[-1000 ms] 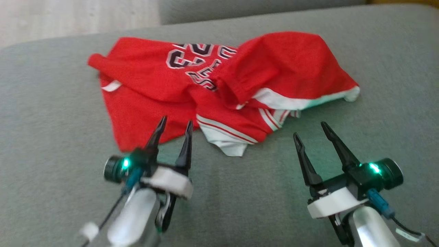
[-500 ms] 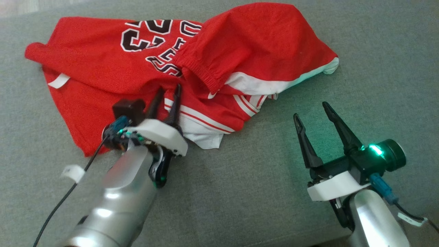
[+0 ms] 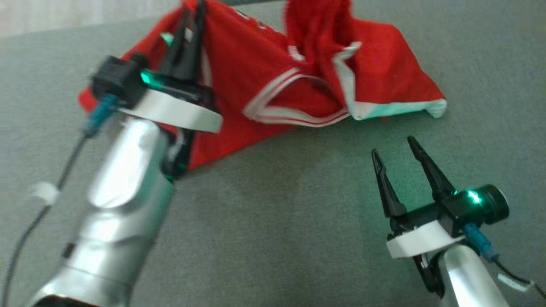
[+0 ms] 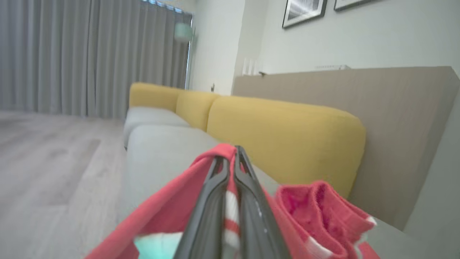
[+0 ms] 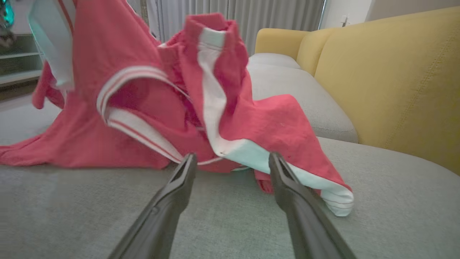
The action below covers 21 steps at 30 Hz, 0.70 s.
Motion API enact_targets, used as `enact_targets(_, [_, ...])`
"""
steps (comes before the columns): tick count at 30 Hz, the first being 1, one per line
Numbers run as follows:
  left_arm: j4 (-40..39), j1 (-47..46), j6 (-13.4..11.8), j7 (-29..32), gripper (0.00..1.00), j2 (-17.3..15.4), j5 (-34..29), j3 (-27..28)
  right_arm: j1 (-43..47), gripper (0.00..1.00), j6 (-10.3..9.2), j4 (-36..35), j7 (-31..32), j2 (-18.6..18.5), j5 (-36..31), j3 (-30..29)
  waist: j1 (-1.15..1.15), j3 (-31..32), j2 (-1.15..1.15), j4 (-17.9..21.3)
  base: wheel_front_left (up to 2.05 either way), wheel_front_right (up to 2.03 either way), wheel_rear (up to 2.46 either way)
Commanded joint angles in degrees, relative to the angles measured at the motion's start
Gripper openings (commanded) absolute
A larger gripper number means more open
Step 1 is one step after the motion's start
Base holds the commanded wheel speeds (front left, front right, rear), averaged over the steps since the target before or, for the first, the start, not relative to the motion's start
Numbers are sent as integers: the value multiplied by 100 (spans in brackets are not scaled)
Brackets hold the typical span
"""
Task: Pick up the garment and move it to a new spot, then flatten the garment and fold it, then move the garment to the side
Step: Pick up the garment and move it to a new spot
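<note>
The garment is a red jersey with white and red striped trim. My left gripper is shut on a fold of it and holds that part up off the grey sofa seat, while the separate red shorts at the far right still rest on the cushion. In the left wrist view the closed fingers pinch red cloth with a white stripe between them. My right gripper stands open over bare cushion, in front of the shorts' white-hemmed corner. The right wrist view shows the hanging garment beyond the spread fingers.
Yellow back cushions run along the far side of the seat, with a beige panel behind them. Wooden floor and grey curtains lie past the sofa's end. A shelf stands at the left.
My left gripper reached into the garment, closed on a fold and lifted it up and away. The cloth now hangs from it. The right gripper stayed open in place. The head view shifted.
</note>
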<state>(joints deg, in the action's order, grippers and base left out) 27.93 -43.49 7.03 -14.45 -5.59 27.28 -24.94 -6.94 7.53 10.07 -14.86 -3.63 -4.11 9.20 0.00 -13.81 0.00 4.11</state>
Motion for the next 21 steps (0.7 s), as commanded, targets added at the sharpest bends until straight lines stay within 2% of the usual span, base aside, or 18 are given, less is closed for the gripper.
enact_targets(1, [-419,-316,-22,-53,0,-321,-139,327,32,100,-4,-153,-14,41,-14,119,0,228,0,-231,0,0,0])
enact_targets(4, [-879,-397,-59,-54,0,-651,-319,630,99,100,-4,-146,-14,47,-14,110,0,353,0,-379,0,0,0])
enact_targets(7, [-1202,-414,-205,-54,0,-1043,-456,973,164,100,-4,-144,-14,52,-12,113,0,437,0,-537,0,0,0])
enact_targets(14, [-1636,-348,-399,-28,0,-1866,-414,1710,336,100,-4,-138,-14,23,-41,56,0,514,0,-1000,0,0,0])
enact_targets(17, [-1724,-335,-460,4,0,-2114,-371,1936,370,100,-4,-136,-14,-33,-55,59,0,485,0,-1223,0,0,0])
enact_targets(21, [-1683,-292,-519,89,0,-2290,-335,2075,362,100,-4,-133,-14,-113,-73,88,0,428,0,-1489,0,0,0])
